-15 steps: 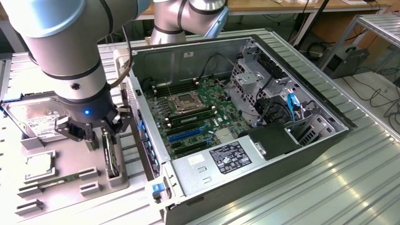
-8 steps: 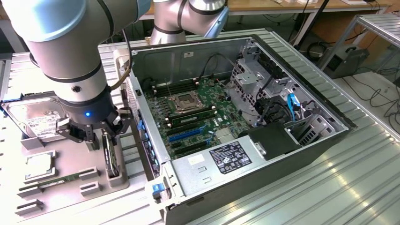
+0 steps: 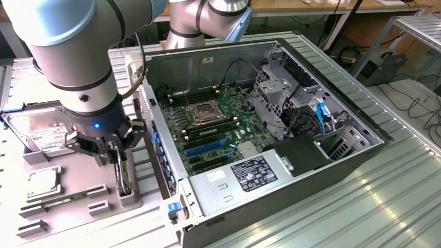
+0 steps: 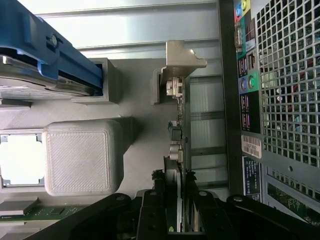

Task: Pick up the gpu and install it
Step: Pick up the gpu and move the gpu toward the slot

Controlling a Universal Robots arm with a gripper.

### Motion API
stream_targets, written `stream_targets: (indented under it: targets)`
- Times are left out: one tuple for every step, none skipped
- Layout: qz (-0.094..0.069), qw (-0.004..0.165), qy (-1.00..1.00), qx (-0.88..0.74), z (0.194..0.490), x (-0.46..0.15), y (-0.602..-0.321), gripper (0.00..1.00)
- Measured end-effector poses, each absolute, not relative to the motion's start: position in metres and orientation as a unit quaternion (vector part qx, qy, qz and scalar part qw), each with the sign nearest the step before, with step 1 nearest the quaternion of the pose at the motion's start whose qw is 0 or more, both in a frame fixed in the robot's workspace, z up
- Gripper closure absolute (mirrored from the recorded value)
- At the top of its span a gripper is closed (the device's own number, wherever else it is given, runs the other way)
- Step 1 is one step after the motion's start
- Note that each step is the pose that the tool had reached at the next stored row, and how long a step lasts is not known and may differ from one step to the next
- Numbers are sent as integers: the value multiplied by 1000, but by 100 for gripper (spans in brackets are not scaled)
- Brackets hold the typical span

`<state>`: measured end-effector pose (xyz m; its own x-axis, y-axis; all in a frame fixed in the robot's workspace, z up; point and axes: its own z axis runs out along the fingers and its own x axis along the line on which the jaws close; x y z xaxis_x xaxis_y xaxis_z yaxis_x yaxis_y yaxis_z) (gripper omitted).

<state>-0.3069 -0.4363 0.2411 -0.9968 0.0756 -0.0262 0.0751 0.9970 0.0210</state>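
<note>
**Operator:** Where is the gpu (image 3: 123,173) (image 4: 178,150) right now?

**Spotter:** You have it standing on its long edge in a slot of the grey holder (image 3: 76,181) (image 4: 140,105). The holder sits on the counter (image 3: 386,206) at the exterior view's left, just beside the open computer case (image 3: 200,62) (image 4: 280,100). In the wrist view you see the card edge-on, with its pale metal bracket (image 4: 182,57) at the end away from the pincer.

**Operator:** And my pincer?

**Spotter:** Your pincer (image 3: 113,153) (image 4: 175,220) hangs straight down over the card and sits astride its upper edge. I cannot tell whether it has clamped the card or merely flanks it.

**Operator:** What else is on that holder?

**Spotter:** You have a hard drive (image 3: 41,134) with a white label beside the arm, a square processor chip (image 3: 43,181) (image 4: 20,160) in its pocket, and a green memory stick (image 3: 65,199) (image 4: 40,214) lying flat. All three are apart from the card.

**Operator:** And the case?

**Spotter:** It lies on its side with the panel off and the motherboard (image 3: 214,134) facing up. Your card is outside it, in the holder.
</note>
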Motion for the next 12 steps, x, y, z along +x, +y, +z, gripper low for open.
stream_targets:
  targets:
    - [10,13,999,38,241,-307,-436,74]
    - [10,13,999,38,241,-307,-436,74]
    - [10,13,999,38,241,-307,-436,74]
    - [10,13,999,38,241,-307,-436,74]
    - [10,13,999,38,241,-307,-436,74]
    - [10,14,999,38,241,-307,-436,74]
    - [10,13,999,38,241,-307,-436,74]
    - [10,14,999,38,241,-307,-436,74]
    - [10,13,999,38,241,-307,-436,74]
    - [10,14,999,38,241,-307,-436,74]
    - [10,13,999,38,241,-307,-436,74]
    - [10,13,999,38,241,-307,-436,74]
